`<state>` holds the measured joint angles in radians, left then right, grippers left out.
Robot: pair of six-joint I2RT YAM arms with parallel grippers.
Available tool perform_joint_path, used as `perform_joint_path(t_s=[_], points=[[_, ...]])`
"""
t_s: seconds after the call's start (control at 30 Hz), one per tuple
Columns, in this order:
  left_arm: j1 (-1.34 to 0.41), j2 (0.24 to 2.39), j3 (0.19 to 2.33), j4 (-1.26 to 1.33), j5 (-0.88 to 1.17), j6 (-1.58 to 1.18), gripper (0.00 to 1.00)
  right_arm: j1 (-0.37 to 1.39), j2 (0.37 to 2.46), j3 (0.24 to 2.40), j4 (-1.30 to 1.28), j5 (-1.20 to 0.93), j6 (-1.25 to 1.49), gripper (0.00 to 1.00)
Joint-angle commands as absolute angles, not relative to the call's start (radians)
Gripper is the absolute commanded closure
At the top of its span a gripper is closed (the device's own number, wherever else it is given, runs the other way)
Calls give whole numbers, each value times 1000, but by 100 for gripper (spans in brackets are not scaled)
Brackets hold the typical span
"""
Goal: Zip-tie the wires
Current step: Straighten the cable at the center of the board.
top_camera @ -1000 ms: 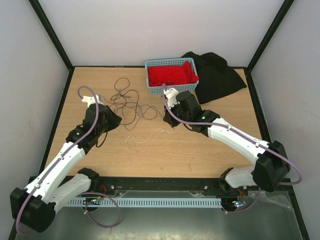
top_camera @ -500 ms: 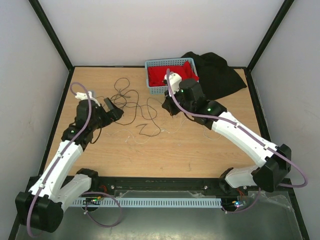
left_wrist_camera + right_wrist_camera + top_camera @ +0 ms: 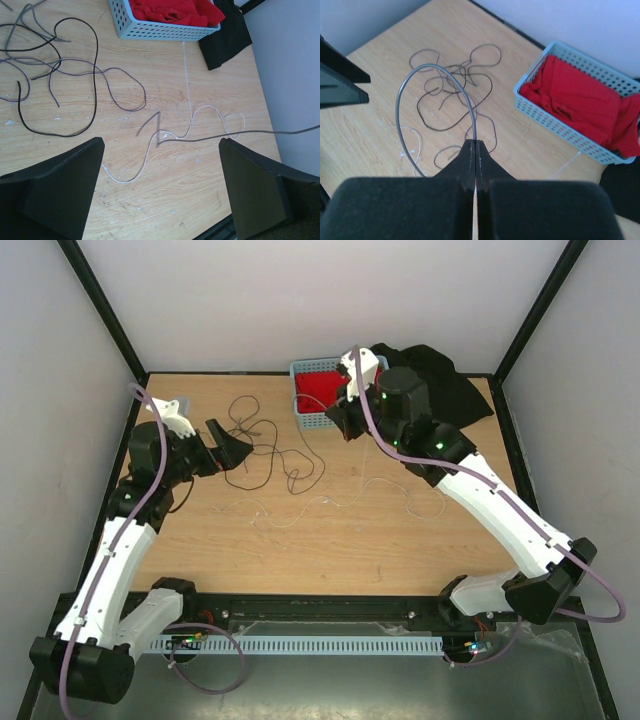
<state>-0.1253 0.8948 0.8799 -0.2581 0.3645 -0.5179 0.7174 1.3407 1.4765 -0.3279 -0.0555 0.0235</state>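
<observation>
The wires (image 3: 262,445) lie in a loose, mostly black tangle on the wooden table, with whitish strands (image 3: 330,502) trailing nearer me. My right gripper (image 3: 474,144) is shut on one grey wire (image 3: 400,107), which arcs up and left from its tips. In the top view that gripper (image 3: 334,424) hangs beside the blue basket (image 3: 306,421). My left gripper (image 3: 160,185) is open with nothing between its fingers, raised left of the tangle (image 3: 228,445). A straight white strip, the zip tie (image 3: 187,75), lies on the table just in front of the basket (image 3: 566,165).
The blue basket (image 3: 165,31) at the back holds red cloth (image 3: 580,100). A black cloth (image 3: 445,390) lies to the right of it. Black frame posts stand at the table's corners, with white walls close on both sides.
My left gripper has opened, let go of the wires and risen almost straight up. The right gripper, still shut on its wire, has lifted toward the basket.
</observation>
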Motion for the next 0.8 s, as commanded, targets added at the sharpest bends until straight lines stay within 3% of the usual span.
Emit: perform_joint_path(t_s=[0.0,0.17,0.5,0.77], points=[[-118,868,854,-182,416,-447,1,707,1319,1563,-353,-56,-15,100],[-119,815,736,12,486,-438,1,694,1318,1645,-394,-60,0,100],[-204,839,621,136,539,-448,1,683,1347,1825,-462,-151,26,100],[-331,915,562,299,522,-376,12,681,1343,1910,-504,-239,37,100]])
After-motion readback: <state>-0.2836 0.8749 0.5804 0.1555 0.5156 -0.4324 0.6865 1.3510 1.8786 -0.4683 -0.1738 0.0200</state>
